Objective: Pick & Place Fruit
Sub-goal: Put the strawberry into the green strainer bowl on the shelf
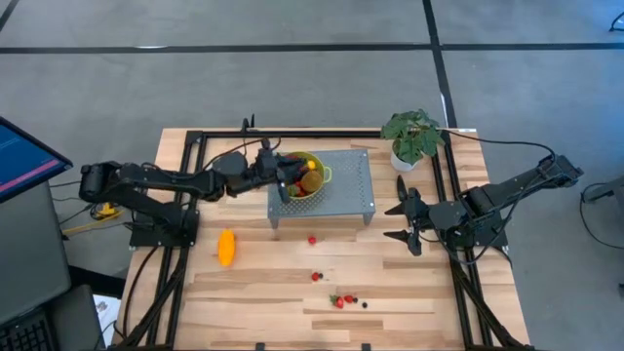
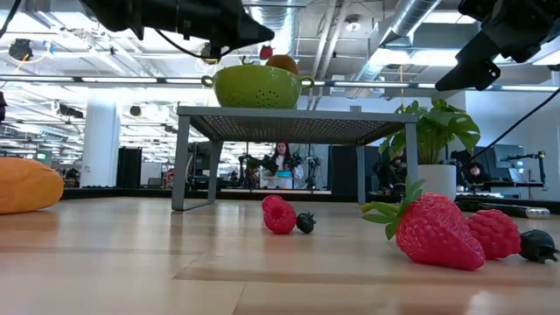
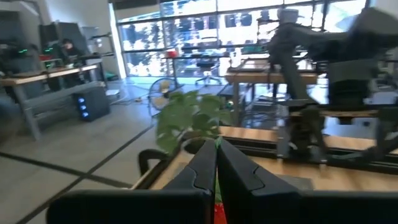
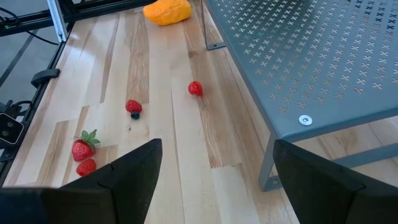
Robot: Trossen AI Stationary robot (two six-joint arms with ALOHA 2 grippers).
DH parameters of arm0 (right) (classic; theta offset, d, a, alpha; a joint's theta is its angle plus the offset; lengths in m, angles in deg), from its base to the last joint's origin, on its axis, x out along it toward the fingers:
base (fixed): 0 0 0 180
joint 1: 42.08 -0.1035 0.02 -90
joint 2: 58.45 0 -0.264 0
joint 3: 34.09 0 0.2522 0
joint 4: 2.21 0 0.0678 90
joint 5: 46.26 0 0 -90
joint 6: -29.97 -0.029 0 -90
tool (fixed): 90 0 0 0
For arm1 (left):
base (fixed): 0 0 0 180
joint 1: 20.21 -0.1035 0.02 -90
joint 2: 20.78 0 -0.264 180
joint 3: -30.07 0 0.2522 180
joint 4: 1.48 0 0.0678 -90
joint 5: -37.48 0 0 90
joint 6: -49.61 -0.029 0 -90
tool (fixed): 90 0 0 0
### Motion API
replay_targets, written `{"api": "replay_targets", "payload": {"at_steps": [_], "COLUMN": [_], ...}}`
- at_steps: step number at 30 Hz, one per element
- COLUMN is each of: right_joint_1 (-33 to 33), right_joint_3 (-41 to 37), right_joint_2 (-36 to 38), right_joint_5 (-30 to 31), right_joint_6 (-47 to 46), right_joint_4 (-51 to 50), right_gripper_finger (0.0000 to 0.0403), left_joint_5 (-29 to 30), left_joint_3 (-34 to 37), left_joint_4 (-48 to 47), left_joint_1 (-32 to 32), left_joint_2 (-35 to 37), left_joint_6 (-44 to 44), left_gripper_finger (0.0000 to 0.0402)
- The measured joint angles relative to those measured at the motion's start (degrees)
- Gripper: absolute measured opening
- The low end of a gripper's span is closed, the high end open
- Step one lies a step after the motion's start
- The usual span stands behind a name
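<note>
A green colander (image 1: 310, 175) stands on a grey perforated stand (image 1: 346, 185) and holds fruit, among them an orange-brown piece (image 2: 282, 63). My left gripper (image 1: 286, 180) reaches in level from the table's left, over the colander's rim, shut on a small red fruit (image 2: 265, 52). A long orange-yellow fruit (image 1: 226, 247) lies on the table left of the stand. Small red and dark berries (image 1: 336, 300) lie scattered on the wood in front of it. My right gripper (image 1: 405, 222) waits open to the right of the stand, above the table. My left gripper pinches the small red fruit between its two fingers. In the left wrist view only a sliver of red (image 3: 216, 213) and a thin green strip show between them. The fingers come in level from the table's left. The fruit is lifted clear, above the colander (image 2: 258, 86).
A potted leafy plant (image 1: 414, 136) stands at the far right behind the stand. Black rails (image 1: 195, 195) run along the table's left, right and far sides. A strawberry (image 4: 83, 148) and red berries (image 4: 195, 88) lie on the wood below my right gripper (image 4: 217, 180).
</note>
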Motion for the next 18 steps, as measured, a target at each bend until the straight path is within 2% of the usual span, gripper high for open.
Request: {"api": "replay_targets", "payload": {"at_steps": [8, 14, 18], "right_joint_1": [0.0, 0.0, 0.0], "right_joint_3": [0.0, 0.0, 0.0], "right_joint_2": [0.0, 0.0, 0.0], "right_joint_5": [0.0, 0.0, 0.0], "right_joint_6": [0.0, 0.0, 0.0], "right_joint_4": [0.0, 0.0, 0.0], "right_gripper_finger": [0.0301, 0.0301, 0.0301], "left_joint_5": [0.0, 0.0, 0.0], "left_joint_3": [0.0, 0.0, 0.0], "left_joint_4": [-3.2, -9.6, -10.5], "left_joint_1": [-3.9, -4.2, -4.0], "left_joint_2": [0.0, 0.0, 0.0], "left_joint_6": [0.5, 0.6, 0.6], "left_gripper_finger": [0.0003, 0.0003, 0.0003]}}
